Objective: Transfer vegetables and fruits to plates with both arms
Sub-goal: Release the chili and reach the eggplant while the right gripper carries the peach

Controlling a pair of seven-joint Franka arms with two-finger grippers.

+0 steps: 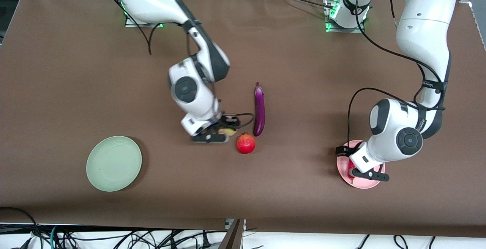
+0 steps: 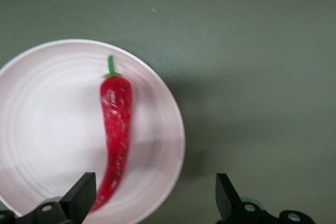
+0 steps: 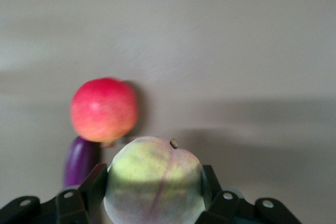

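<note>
My right gripper (image 1: 217,134) is shut on the yellowish-pink peach (image 1: 228,131), well above the table beside the red pomegranate (image 1: 246,144). In the right wrist view the fingers (image 3: 93,184) press both sides of the peach (image 3: 155,179), with the pomegranate (image 3: 104,109) and the purple eggplant (image 3: 80,163) farther off. The eggplant (image 1: 259,110) lies beside the pomegranate. My left gripper (image 1: 365,174) is open over the pink plate (image 1: 360,183). The red chili pepper (image 2: 116,129) lies on that plate (image 2: 42,129), under the open left gripper (image 2: 152,203). The mint green plate (image 1: 114,163) holds nothing.
The brown tablecloth (image 1: 303,70) covers the whole table. The green plate sits toward the right arm's end, the pink plate toward the left arm's end, both near the front edge. Cables hang below the front edge (image 1: 152,237).
</note>
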